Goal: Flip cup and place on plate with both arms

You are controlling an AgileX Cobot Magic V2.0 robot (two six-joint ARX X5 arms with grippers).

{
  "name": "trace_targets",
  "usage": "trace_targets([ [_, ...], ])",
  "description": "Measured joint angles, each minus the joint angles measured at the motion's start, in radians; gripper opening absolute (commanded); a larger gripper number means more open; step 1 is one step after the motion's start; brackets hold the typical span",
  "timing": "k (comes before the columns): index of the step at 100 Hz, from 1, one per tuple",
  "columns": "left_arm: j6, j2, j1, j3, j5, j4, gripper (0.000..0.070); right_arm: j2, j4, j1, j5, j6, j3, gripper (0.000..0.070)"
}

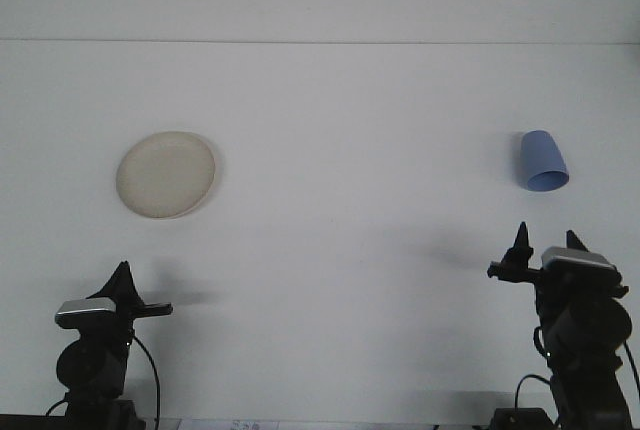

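The right gripper (545, 240) stood with jaws apart near the cup (543, 161); the left gripper (122, 278) closed, plate (166, 174) beyond.

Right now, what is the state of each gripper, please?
Left gripper: holding nothing; jaws closed.
Right gripper: jaws open, holding nothing, near side of the overturned blue plastic cup.

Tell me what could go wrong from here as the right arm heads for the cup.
The blue cup lies on its side and tapers toward its base, so the open right hand could slip off or roll it away. The plate lies far across the table near the idle left hand, so the handover between arms could drop the cup.
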Motion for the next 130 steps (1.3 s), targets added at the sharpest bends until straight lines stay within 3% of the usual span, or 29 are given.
trace_targets([
  [18, 0.000, 0.000, 0.000, 0.000, 0.000, 0.000, 0.0016, 0.261, 0.045, -0.084, 0.018, -0.161, 0.079, 0.0484],
  [39, 0.000, 0.000, 0.000, 0.000, 0.000, 0.000, 0.0016, 0.490, 0.176, -0.267, -0.111, -0.248, 0.084, 0.0483],
  [59, 0.000, 0.000, 0.000, 0.000, 0.000, 0.000, 0.0016, 0.688, 0.353, -0.457, -0.319, -0.291, 0.084, 0.0480],
  [81, 0.000, 0.000, 0.000, 0.000, 0.000, 0.000, 0.0016, 0.909, 0.615, -0.527, -0.525, -0.303, 0.084, 0.0476],
  [125, 0.000, 0.000, 0.000, 0.000, 0.000, 0.000, 0.0016, 1.271, 0.764, -0.528, -0.554, -0.312, 0.283, 0.0453],
  [130, 0.000, 0.000, 0.000, 0.000, 0.000, 0.000, 0.0016, 1.305, 0.765, -0.528, -0.569, -0.317, 0.313, 0.0424],
])
